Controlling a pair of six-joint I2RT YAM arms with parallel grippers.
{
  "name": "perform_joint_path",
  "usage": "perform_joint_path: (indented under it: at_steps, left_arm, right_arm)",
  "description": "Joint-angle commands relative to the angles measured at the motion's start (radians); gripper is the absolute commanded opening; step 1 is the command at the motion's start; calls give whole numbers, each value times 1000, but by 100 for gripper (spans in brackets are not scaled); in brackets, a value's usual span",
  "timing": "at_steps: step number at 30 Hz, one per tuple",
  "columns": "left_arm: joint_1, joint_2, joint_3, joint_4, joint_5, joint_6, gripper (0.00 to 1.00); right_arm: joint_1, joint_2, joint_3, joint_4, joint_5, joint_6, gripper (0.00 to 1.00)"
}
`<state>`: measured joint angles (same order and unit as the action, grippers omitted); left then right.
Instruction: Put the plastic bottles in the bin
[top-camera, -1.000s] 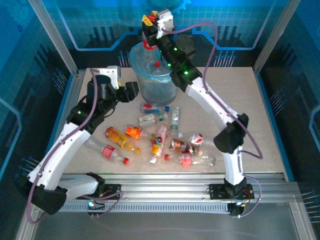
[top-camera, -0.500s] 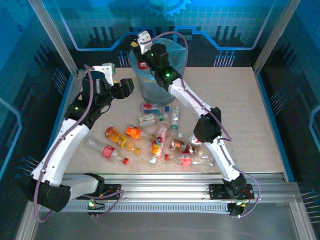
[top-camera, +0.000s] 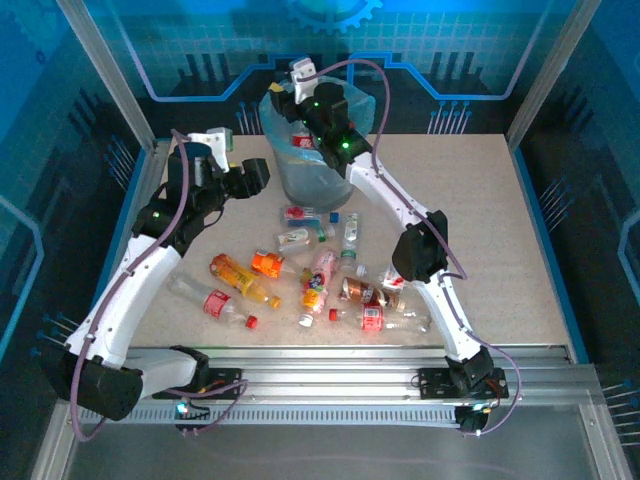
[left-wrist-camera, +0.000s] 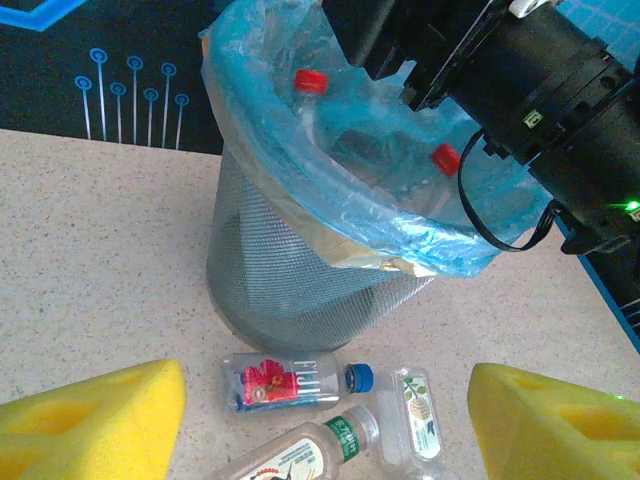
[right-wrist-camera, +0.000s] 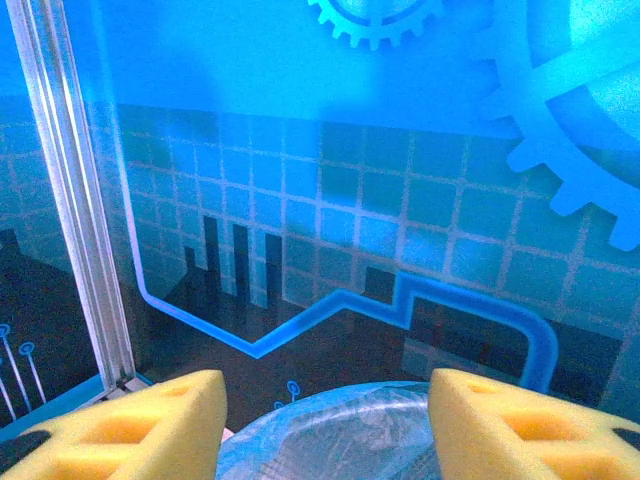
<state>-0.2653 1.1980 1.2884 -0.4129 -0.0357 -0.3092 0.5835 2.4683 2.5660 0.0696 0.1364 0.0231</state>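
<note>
Spread, empty: left tool (left-wrist-camera: 325, 415), right tool (right-wrist-camera: 325, 420) above bin (left-wrist-camera: 290, 290) rim; binned bottles (left-wrist-camera: 310, 82) half hidden by bag (left-wrist-camera: 260, 130).

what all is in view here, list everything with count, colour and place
plastic bottles on the table: about a dozen, clear or orange with red, pink or brown labels, scattered in front of the bin
plastic bottles in the bin: at least two, clear with red caps, inside the bag
bin: one, grey mesh, far middle of the table
bag: one, light blue, lining the bin
table: one, speckled beige, under everything
backdrop panel: one, blue with gear graphics, behind the table
left gripper: one, yellow fingers, open, left of the bin
right gripper: one, yellow fingers, open, over the bin's mouth
</note>
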Motion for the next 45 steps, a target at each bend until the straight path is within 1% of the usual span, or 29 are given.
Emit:
perform_joint_path:
  at_steps: [1,12,15,18,20,21,23,25,27,31,34,37,39,41,43,45]
  left_arm:
    - [9,-15,-14,16,13,-11,75]
    - [9,-56,15,-52,14,-7,76]
    - [9,-65,35,-88,36,2,76]
    - [8,-73,53,-131,78,6,76]
    - [8,-79,60,-164,115,6,76]
    - [8,-83,57,-175,131,8,76]
    - [8,-93,45,-194,176,14,76]
    - [7,-103,28,-211,211,28,75]
    - [2,-119,-2,-213,250,48,75]
    - [-29,-159,-78,-199,283,101,75]
    - [-88,-179,-128,-206,286,182,75]
    - [-199,-198,-173,-244,273,321,78]
    - [-284,-213,-199,-290,266,446,79]
    - [-373,-243,-238,-342,283,603,81]
    - [-437,-292,-307,-354,320,752,83]
    - [-475,-357,-404,-324,374,924,84]
  right_arm:
    - [10,-42,8,0,-25,-2,57]
    - [37,-137,8,-73,-68,-43,56]
    - [41,-192,20,-144,-72,-26,56]
    - [41,-247,41,-296,-53,18,57]
    - [40,-303,29,-443,-49,50,57]
    - [40,-328,19,-508,-61,57,58]
    - [38,-389,-23,-636,-125,54,58]
    - [39,-460,-117,-731,-203,33,58]
    - [40,-562,-271,-762,-284,-6,58]
    - [57,-796,-677,-724,-390,-127,56]
    - [93,-971,-944,-706,-424,-267,56]
    - [158,-1122,-1157,-731,-439,-451,56]
    - [220,-1218,-1278,-769,-426,-601,56]
    - [271,-1314,-1399,-787,-429,-721,56]
    - [299,-1382,-1482,-788,-442,-780,57]
    - [310,-1429,-1544,-783,-448,-795,57]
